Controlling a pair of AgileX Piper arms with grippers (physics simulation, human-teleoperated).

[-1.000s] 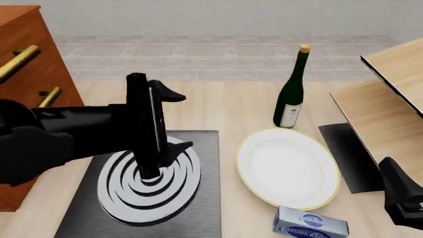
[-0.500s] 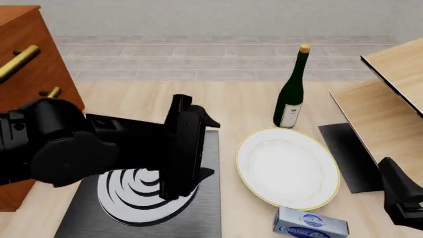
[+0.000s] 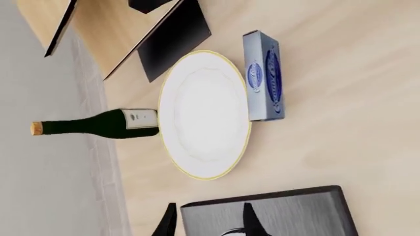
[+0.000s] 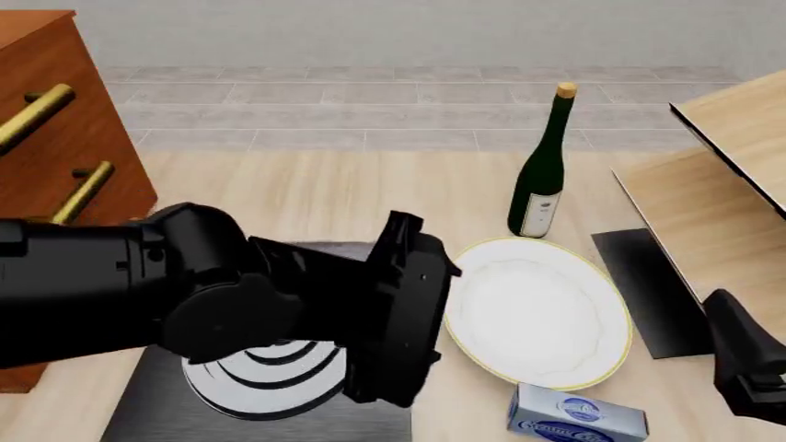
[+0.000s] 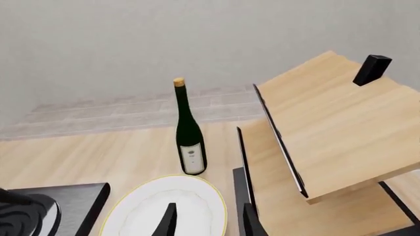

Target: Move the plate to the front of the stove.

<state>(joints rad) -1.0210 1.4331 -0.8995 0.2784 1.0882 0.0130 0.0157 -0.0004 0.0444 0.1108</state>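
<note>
The plate point(image 4: 537, 312) lies flat right of the stove point(image 4: 160, 405), judged stiff, slick, breakable, best pinched at its thin rim; left gripper point(image 3: 208, 222) fingers are parted, nothing held.

The plate point(image 4: 537, 310) is lying on the table point(image 4: 319, 198), just right of the stove point(image 4: 264, 391). The bottle point(image 4: 542, 171) is standing behind the plate, and the box point(image 4: 576, 416) is lying before it, both just beside its rim.
</note>
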